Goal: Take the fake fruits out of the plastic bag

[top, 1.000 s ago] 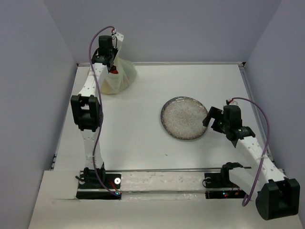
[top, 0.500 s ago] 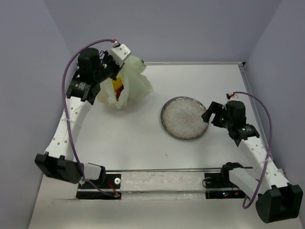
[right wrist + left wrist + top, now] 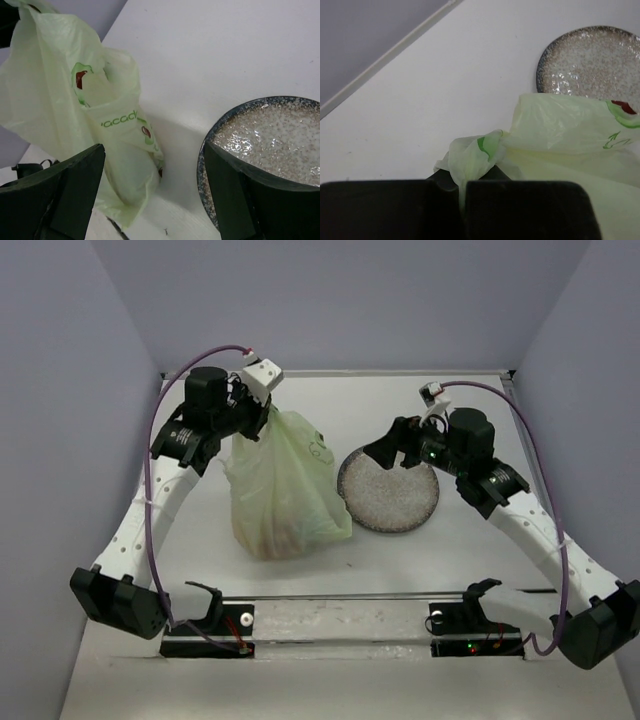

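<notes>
Plastic bag (image 3: 285, 490) now hangs lifted, pinched by left gripper (image 3: 263, 412) (right gripper (image 3: 385, 448) gapes nearer).

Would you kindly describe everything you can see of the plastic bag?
The plastic bag is thin, crinkly, translucent pale yellow-green film with green lettering and avocado-like prints. It hangs upright, its gathered top pinched in the shut jaws of the left gripper, its bulging bottom apparently resting on the table, just left of the plate.

The white worktop (image 3: 450, 560) carries a round speckled grey plate (image 3: 388, 487); the pale green plastic bag (image 3: 283, 490) stands just beside it.
</notes>
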Available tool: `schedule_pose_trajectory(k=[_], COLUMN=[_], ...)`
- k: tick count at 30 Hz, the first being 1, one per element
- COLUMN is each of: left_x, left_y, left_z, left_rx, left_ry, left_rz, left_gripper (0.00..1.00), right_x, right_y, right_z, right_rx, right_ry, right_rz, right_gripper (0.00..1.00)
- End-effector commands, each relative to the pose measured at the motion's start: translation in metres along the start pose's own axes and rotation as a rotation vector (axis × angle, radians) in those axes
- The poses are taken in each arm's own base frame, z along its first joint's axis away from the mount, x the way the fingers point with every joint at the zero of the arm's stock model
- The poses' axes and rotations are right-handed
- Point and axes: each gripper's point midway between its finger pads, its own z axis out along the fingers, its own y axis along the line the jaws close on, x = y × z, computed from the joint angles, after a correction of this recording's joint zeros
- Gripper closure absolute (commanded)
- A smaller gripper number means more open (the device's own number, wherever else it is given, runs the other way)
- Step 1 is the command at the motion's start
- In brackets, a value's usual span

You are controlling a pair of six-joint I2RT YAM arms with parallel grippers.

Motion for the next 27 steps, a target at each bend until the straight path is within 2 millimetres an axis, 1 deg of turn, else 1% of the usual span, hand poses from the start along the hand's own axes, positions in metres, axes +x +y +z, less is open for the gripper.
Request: schedule_pose_trajectory(k=[1, 3, 5, 7, 8, 9, 10, 11, 12, 13, 14, 15, 16, 17, 18, 20, 21, 22, 23, 24, 25, 26, 27], left_x=[-0.096, -0.104, -0.101, -0.087, -0.073, -0.066, -0.06, -0.051, -0.048, -0.041, -0.039, -0.04, -0.041, -0.043, -0.047, -0.051, -0.052, -0.052, -0.051, -0.047, -0.046, -0.041, -0.04], left_y=[0.04, 0.052, 0.057, 0.055, 0.049, 0.048, 0.046, 0.04, 0.038, 0.034, 0.031, 0.025, 0.023, 0.022, 0.022, 0.023, 0.024, 0.024, 0.025, 0.025, 0.024, 0.023, 0.021], left_z=[-0.038, -0.045, -0.043, -0.033, -0.023, -0.017, -0.01, -0.002, 0.003, 0.012, 0.017, 0.02, 0.024, 0.026, 0.026, 0.025, 0.024, 0.024, 0.023, 0.024, 0.024, 0.026, 0.026], left_rx=[-0.208, -0.274, -0.291, -0.275, -0.239, -0.225, -0.213, -0.179, -0.161, -0.137, -0.117, -0.088, -0.077, -0.073, -0.071, -0.075, -0.079, -0.081, -0.087, -0.088, -0.087, -0.082, -0.076], left_ry=[-0.271, -0.281, -0.26, -0.221, -0.19, -0.176, -0.167, -0.151, -0.146, -0.128, -0.123, -0.13, -0.13, -0.137, -0.144, -0.152, -0.154, -0.154, -0.151, -0.142, -0.141, -0.131, -0.13], left_rz=[-0.019, -0.002, 0.058, 0.092, 0.128, 0.136, 0.135, 0.119, 0.118, 0.091, 0.079, 0.074, 0.059, 0.054, 0.05, 0.053, 0.058, 0.061, 0.068, 0.065, 0.06, 0.051, 0.045], left_gripper=[1.0, 1.0, 1.0, 1.0, 1.0, 1.0, 1.0, 1.0, 1.0, 1.0, 1.0, 1.0, 1.0, 1.0, 1.0, 1.0, 1.0, 1.0, 1.0, 1.0, 1.0, 1.0, 1.0], right_x=[-0.03, -0.029, -0.026, -0.019, -0.014, -0.013, -0.012, -0.007, -0.006, -0.01, -0.011, -0.012, -0.01, -0.016, -0.017, -0.018, -0.022, -0.019, -0.022, -0.022, -0.016, -0.024, -0.022], right_y=[0.02, 0.023, 0.024, 0.024, 0.027, 0.031, 0.031, 0.035, 0.038, 0.049, 0.053, 0.055, 0.053, 0.06, 0.059, 0.069, 0.069, 0.073, 0.084, 0.087, 0.087, 0.095, 0.102], right_z=[0.002, 0.002, 0.005, 0.01, 0.014, 0.018, 0.021, 0.029, 0.033, 0.036, 0.04, 0.044, 0.052, 0.054, 0.061, 0.066, 0.071, 0.079, 0.082, 0.087, 0.098, 0.102, 0.107], right_rx=[-0.058, -0.075, -0.09, -0.104, -0.121, -0.144, -0.148, -0.162, -0.173, -0.195, -0.2, -0.199, -0.183, -0.194, -0.187, -0.205, -0.206, -0.217, -0.239, -0.245, -0.241, -0.257, -0.268], right_ry=[-0.071, -0.064, -0.054, -0.042, -0.025, -0.032, -0.031, -0.013, -0.008, -0.016, -0.011, -0.012, -0.007, -0.015, -0.014, -0.011, -0.021, -0.016, -0.021, -0.019, -0.003, -0.019, -0.012], right_rz=[-0.041, -0.04, -0.027, -0.007, 0.014, 0.016, 0.027, 0.048, 0.049, 0.038, 0.035, 0.029, 0.03, 0.026, 0.028, 0.028, 0.028, 0.025, 0.015, 0.01, 0.008, -0.012, -0.019], right_gripper=[0.15, 0.14, 0.14, 0.14, 0.14, 0.15, 0.15, 0.16, 0.16, 0.16, 0.16, 0.16, 0.16, 0.16, 0.16, 0.16, 0.16, 0.16, 0.16, 0.16, 0.16, 0.15, 0.14])
